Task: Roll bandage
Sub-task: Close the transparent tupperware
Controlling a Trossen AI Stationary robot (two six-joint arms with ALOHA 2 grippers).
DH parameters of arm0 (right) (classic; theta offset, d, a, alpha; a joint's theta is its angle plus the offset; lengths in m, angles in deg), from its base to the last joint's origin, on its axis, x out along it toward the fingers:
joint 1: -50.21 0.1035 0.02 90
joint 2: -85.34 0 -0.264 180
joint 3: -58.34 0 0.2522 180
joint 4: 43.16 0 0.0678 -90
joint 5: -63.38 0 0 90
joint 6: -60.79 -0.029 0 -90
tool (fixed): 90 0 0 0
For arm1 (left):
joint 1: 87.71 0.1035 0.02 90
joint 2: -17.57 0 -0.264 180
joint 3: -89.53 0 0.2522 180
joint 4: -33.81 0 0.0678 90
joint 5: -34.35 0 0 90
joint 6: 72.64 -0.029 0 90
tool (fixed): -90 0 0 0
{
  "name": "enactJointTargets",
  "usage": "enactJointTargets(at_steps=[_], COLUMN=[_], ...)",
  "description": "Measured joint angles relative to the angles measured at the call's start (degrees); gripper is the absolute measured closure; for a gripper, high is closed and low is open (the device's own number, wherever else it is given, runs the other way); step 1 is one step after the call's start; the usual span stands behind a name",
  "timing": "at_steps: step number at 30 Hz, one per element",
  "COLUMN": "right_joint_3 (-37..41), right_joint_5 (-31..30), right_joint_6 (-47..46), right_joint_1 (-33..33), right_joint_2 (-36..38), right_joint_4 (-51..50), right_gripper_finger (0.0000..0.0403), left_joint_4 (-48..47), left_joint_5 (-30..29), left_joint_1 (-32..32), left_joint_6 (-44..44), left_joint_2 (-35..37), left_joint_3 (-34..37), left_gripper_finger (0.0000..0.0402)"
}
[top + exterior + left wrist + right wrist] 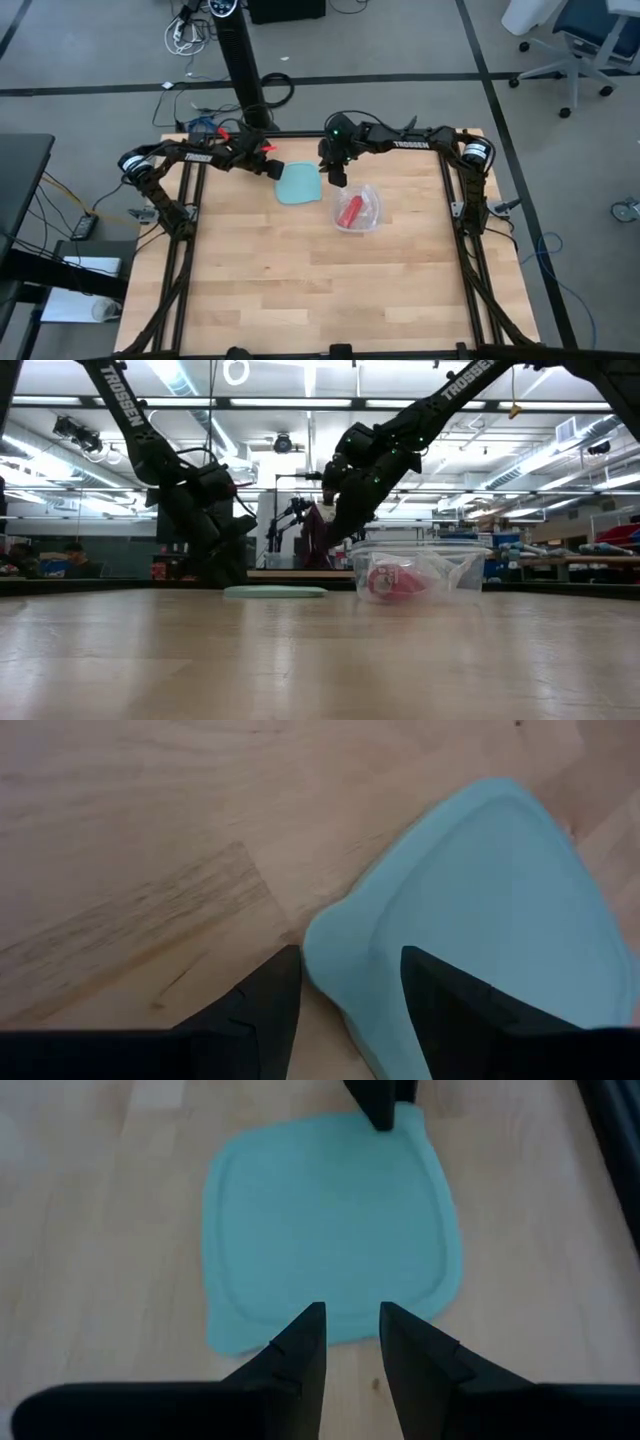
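Bandage: bright red fabric roll [349, 210] lies inside a clear, lidless plastic tub [368, 222] on the pale wooden table [300, 290], just right of centre; in the low view it shows as a compact red lump [388, 581] behind the tub's wall.
Lid: flat light-blue square plastic lid [297, 184] rests on the table just left of the tub, apart from it.
Left gripper: [272, 168] sits at the lid's far-left corner, fingers spread, one finger either side of that corner [340, 935]; nothing pinched.
Right gripper: [337, 178] hangs above the gap between lid and tub, fingers partly parted and empty, pointing at the lid's near edge [330, 1315].
Progress: rolling looks finished and the roll is stowed; by my reading, only lidding the tub remains.
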Motion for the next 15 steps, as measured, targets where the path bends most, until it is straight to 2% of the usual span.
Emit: enactJointTargets(at_steps=[8, 15], right_joint_3=[0.0, 0.0], right_joint_5=[0.2, 0.5], right_joint_6=[0.3, 0.8], right_joint_1=[0.9, 0.9], right_joint_2=[-2.1, -2.4], right_joint_4=[1.0, 0.3], right_gripper_finger=[0.0308, 0.0310], left_joint_4=[0.8, 0.9], left_joint_5=[-1.4, -3.1], left_joint_1=[-0.8, -1.5], left_joint_6=[-1.2, -2.2], left_joint_2=[-0.1, -0.2], left_joint_3=[0.1, 0.1], left_gripper_finger=[0.0230, 0.0302])
